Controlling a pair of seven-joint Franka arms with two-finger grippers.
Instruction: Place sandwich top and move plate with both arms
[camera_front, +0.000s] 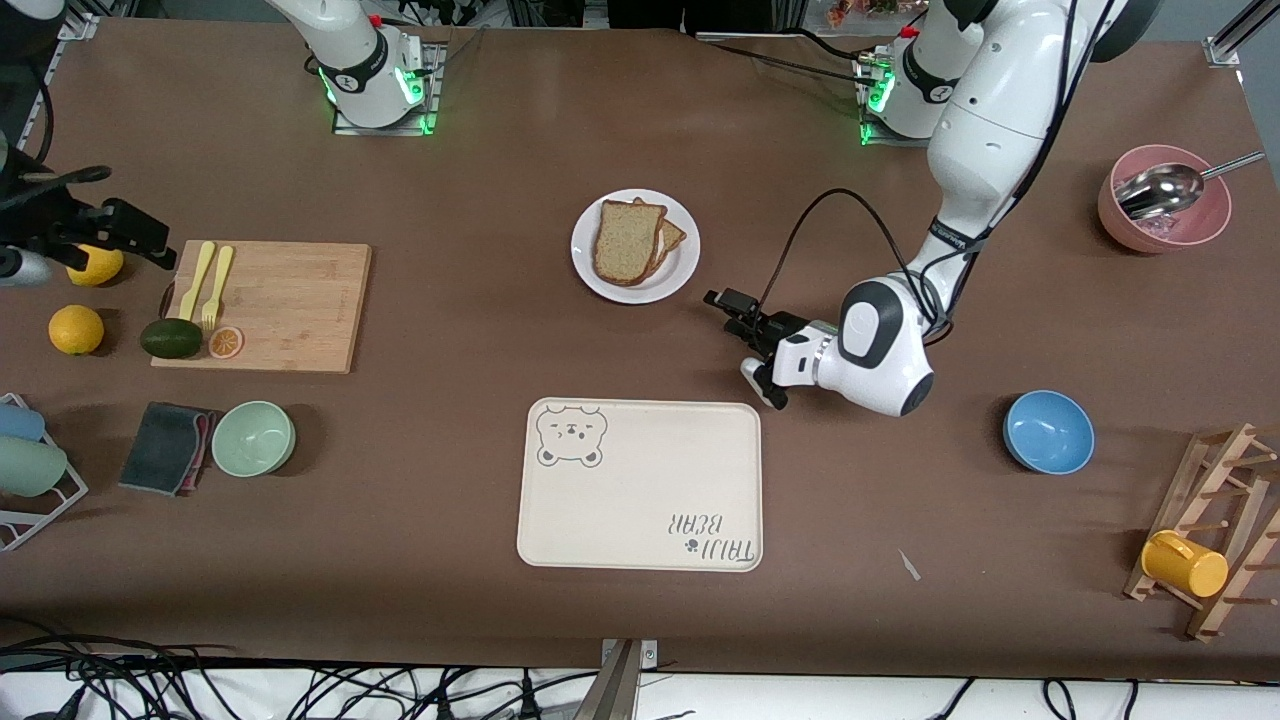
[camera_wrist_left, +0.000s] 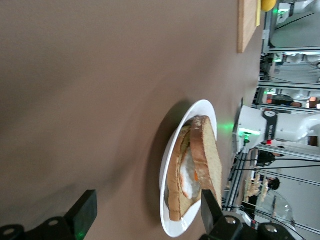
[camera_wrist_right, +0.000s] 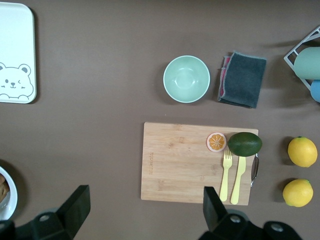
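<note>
Plate (camera_front: 635, 246) sits mid-table, between the arm bases and the tray (camera_front: 640, 485). Top slice (camera_front: 627, 240) lies on the stack on it, egg just visible underneath in the left wrist view. Left gripper (camera_front: 745, 335) low beside the plate toward the left arm's end, fingers spread, looks empty. Right gripper (camera_wrist_right: 142, 205) waits high over the cutting board (camera_wrist_right: 195, 162), fingers apart, empty.

Two white arms (camera_front: 960, 130) with rounded, glossy segments; grey joint bands; black cables looping along the left arm; bases (camera_front: 380, 80) ringed in green light on metal plates; red buttons beside them; black-fingered left gripper (camera_front: 745, 335); black right gripper (camera_front: 110, 225).
</note>
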